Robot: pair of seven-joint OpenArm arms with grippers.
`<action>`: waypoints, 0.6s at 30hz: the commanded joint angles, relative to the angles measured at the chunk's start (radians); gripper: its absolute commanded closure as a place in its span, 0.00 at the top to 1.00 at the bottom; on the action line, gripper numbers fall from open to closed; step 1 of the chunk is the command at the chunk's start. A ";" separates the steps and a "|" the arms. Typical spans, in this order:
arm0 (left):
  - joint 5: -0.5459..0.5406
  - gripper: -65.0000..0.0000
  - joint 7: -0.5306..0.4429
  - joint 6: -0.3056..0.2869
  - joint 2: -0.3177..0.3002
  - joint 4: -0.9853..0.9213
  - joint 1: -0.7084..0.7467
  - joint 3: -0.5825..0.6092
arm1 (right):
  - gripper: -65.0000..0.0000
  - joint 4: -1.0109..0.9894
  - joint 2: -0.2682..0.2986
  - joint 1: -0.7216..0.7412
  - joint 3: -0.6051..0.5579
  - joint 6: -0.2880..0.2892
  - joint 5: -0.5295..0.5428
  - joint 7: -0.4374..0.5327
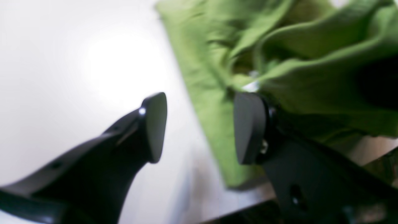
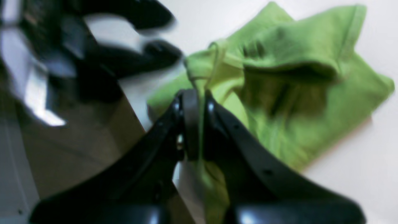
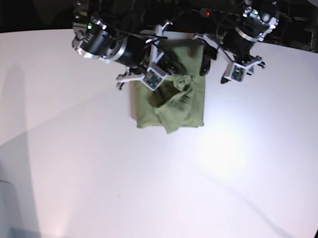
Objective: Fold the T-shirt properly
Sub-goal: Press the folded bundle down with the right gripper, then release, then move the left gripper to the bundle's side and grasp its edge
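Observation:
The green T-shirt (image 3: pixel 173 100) lies bunched and partly folded on the white table (image 3: pixel 229 163), near its far edge. My right gripper (image 2: pixel 194 104) is shut on a thin fold of the T-shirt (image 2: pixel 295 93) and holds that fold raised; in the base view the right gripper (image 3: pixel 172 77) is over the shirt's top left part. My left gripper (image 1: pixel 202 127) is open, with one finger (image 1: pixel 248 127) against the T-shirt (image 1: pixel 311 77) and the other over bare table. In the base view the left gripper (image 3: pixel 206 61) is at the shirt's top right corner.
The table's far edge (image 1: pixel 242 208) runs just behind the shirt, close under both grippers. The left gripper's fingers (image 2: pixel 149 46) show blurred in the right wrist view, close to the right gripper. Dark robot bases and cables (image 3: pixel 174 3) stand behind the edge.

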 commanded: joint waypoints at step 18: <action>-0.005 0.51 -0.022 0.002 0.104 0.039 -0.077 -0.336 | 0.61 0.078 0.109 0.047 -0.199 0.018 0.022 0.029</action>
